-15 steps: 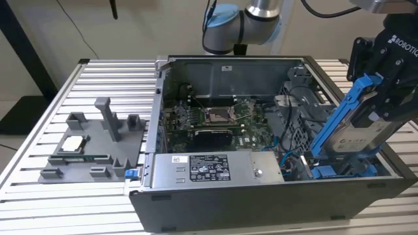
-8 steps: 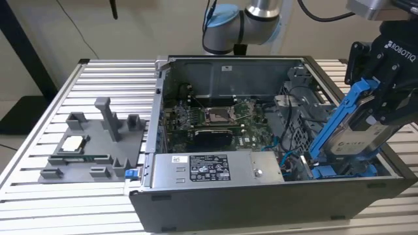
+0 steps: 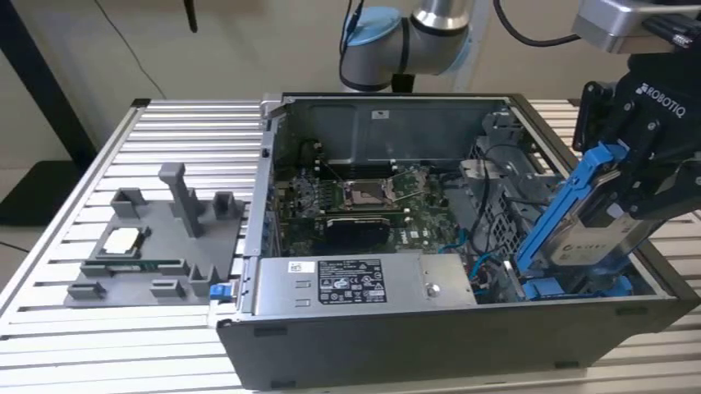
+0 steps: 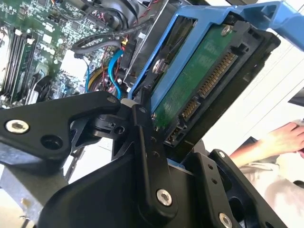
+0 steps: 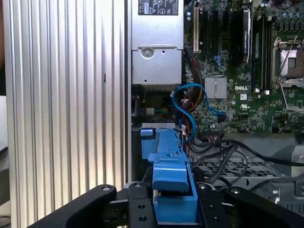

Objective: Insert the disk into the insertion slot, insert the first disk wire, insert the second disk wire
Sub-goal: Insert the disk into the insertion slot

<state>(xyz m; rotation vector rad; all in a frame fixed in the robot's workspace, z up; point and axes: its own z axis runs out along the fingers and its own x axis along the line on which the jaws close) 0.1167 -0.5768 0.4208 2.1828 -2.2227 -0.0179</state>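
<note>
One open computer case [image 3: 438,349] lies on the slatted table [image 3: 110,349], and just inside its near wall sits one grey power-supply box [image 3: 350,283]. At the exterior view's near right corner of the case is the insertion slot [image 3: 580,289]. Directly above the slot, not yet in it, hangs the one disk [image 3: 589,242]. The single gripper [image 3: 632,199] reaches down from the upper right with its jaws pinching the disk's blue carrier from both sides. The disk stands steeply tilted. Its long axis runs from its low end over the slot up toward the exterior view's right, with the labelled face turned near. In the second wrist view its green circuit-board face shows, with a person's hand [image 4: 280,140] beyond. Farther in lies one motherboard [image 3: 362,197]. One grey parts tray [image 3: 131,286] rests to the left, and the arm [image 3: 422,33] rises at the far side.
</note>
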